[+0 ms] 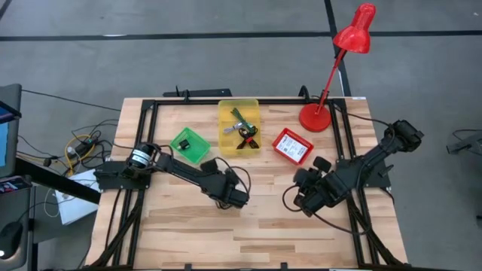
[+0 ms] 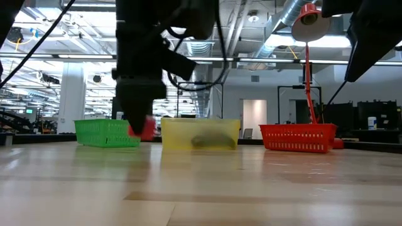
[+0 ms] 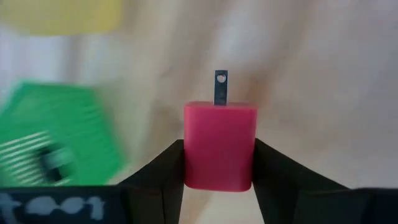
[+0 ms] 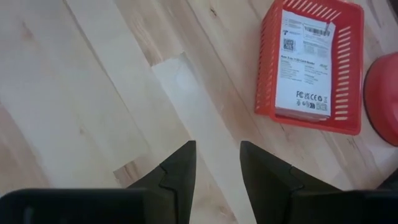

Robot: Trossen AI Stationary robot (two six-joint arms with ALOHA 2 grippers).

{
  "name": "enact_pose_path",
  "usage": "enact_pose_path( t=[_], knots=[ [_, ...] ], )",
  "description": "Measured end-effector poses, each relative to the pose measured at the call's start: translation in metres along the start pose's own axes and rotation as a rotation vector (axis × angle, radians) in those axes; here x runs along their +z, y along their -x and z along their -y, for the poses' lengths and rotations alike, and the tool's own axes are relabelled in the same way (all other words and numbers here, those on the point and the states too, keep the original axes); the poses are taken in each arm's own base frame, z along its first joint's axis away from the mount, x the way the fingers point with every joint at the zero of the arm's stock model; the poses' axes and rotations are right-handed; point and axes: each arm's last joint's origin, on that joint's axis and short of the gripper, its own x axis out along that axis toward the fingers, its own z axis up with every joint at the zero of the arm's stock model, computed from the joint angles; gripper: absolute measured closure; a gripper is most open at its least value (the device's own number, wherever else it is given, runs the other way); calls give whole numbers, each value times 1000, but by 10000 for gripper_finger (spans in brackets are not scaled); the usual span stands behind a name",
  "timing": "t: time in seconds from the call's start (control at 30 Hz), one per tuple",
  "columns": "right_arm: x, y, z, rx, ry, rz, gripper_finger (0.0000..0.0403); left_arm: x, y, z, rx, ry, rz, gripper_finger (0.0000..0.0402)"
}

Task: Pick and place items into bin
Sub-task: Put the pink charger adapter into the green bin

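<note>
My left gripper (image 3: 219, 146) is shut on a small red-pink block (image 3: 219, 144) with a metal prong (image 3: 221, 88). It hangs over the table's middle (image 1: 237, 197), on the near side of the green bin (image 1: 190, 144) and the yellow bin (image 1: 239, 126). Bundled black, green and grey cables (image 1: 243, 132) lie in the yellow bin. A white card packet with black print (image 4: 306, 65) lies flat in the red bin (image 4: 348, 68). My right gripper (image 4: 217, 149) is open over bare wood, near the red bin (image 1: 292, 144). My left gripper pinches the red-pink block by its two opposite side faces (image 3: 189, 149) between the two fingers (image 3: 163, 165), coming from above. The prong end points away from the gripper. In the low view the block (image 2: 146, 129) hangs below the gripper, lifted clear of the table.
A red desk lamp stands with its base (image 1: 315, 117) at the table's far right, beside the red bin. The three bins sit in a row across the far half. Bare wood (image 1: 248, 233) stretches across the near half. Cables and a monitor lie off the left edge.
</note>
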Motion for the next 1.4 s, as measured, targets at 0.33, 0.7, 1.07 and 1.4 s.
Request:
enact_pose_path(
  t=[0.33, 0.7, 1.07, 1.4],
  knots=[
    [16, -8, 6, 6, 4, 8, 282, -3, 39, -30, 270, -9, 31, 266],
    [24, -12, 7, 31, 18, 18, 282, 5, 22, -61, 348, -17, -14, 262],
    [23, -12, 7, 32, 28, 17, 282, -36, -21, -100, 449, 10, -203, 264],
    [28, -15, 11, 21, 3, 11, 282, -48, -36, -109, 471, 17, -194, 256]
  ],
)
